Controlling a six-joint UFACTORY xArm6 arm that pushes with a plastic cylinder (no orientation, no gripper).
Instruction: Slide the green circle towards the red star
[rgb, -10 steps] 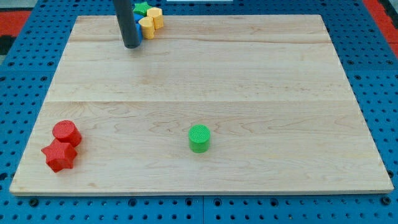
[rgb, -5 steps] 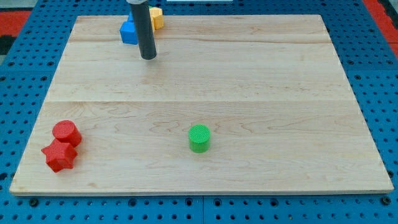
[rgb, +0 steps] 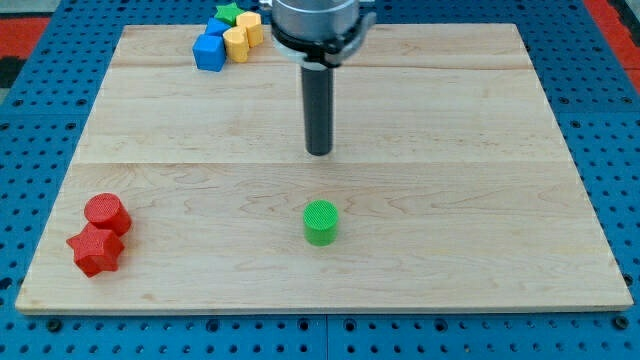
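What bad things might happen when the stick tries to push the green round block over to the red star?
1. My tip stands toward the view's top of the green circle, not on its right. A push from there would likely send it toward the view's bottom edge of the board, which is near.
2. The red circle touches the red star, so an off-line slide may hit it instead.

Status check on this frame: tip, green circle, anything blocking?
My tip above green circle in view, not touching. Red star far view's left, beside red cylinder. Path between looks clear.
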